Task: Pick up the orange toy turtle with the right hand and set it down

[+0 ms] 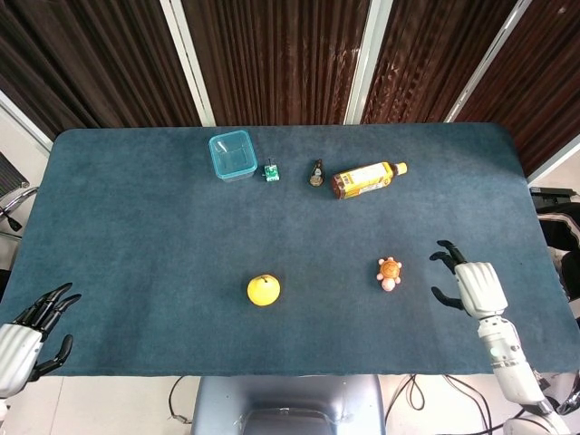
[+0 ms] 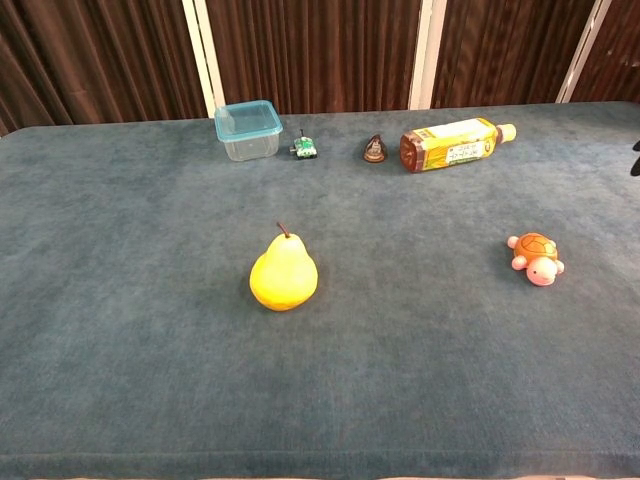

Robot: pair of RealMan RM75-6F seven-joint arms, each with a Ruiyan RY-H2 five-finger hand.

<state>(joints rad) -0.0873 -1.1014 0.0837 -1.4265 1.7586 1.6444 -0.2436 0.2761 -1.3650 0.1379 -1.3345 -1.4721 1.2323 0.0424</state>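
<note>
The orange toy turtle point(image 1: 390, 272) point(image 2: 536, 258), with pink head and feet, sits on the blue table cloth at the front right. My right hand point(image 1: 469, 283) hovers just right of it, apart from it, fingers spread and holding nothing; in the chest view only a dark fingertip point(image 2: 636, 158) shows at the right edge. At the front left corner of the table my left hand point(image 1: 32, 331) is open, with nothing in it; the chest view does not show it.
A yellow pear point(image 1: 264, 290) point(image 2: 284, 275) stands front centre. Along the back lie a clear blue-rimmed box point(image 1: 233, 154) point(image 2: 248, 129), a small green toy point(image 1: 271, 172) point(image 2: 305, 149), a small dark brown object point(image 1: 316, 174) point(image 2: 375, 150) and a tea bottle point(image 1: 367, 179) point(image 2: 455, 143) on its side.
</note>
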